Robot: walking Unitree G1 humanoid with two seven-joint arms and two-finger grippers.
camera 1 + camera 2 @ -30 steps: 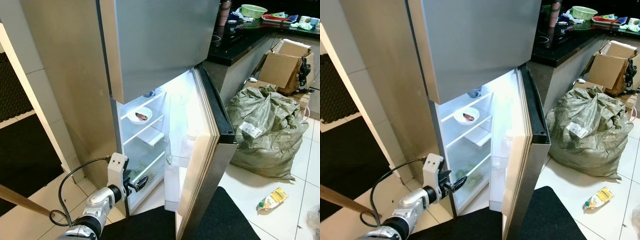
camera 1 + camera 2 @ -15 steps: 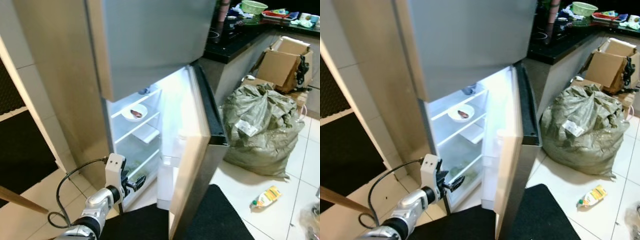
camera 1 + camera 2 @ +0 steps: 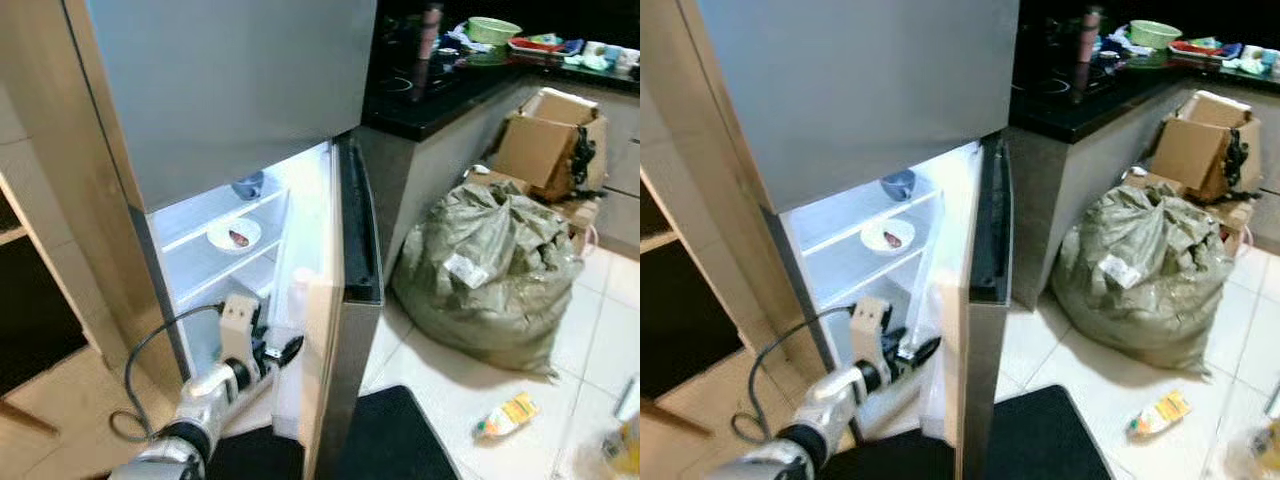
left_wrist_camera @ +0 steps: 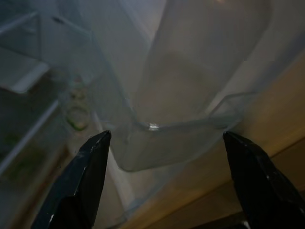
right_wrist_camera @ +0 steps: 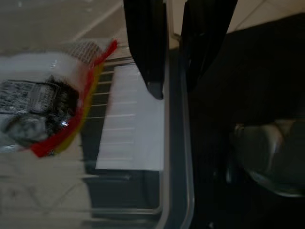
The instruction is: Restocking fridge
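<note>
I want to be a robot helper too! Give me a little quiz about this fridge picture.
1. True or false: the lower fridge door is shut.
2. What sits on the fridge shelf: A) a small white dish, B) a pizza box, C) a kettle?
3. Fill in: the left pincer reaches toward the clear ____ on the inside of the door.

Key: 1 false, it stands open. 2 A. 3 bin.

no readable text anywhere, white label on the grey sack [image 3: 463,270] too blurred to read, print on the yellow packet [image 3: 505,416] on the floor illegible (too small)
</note>
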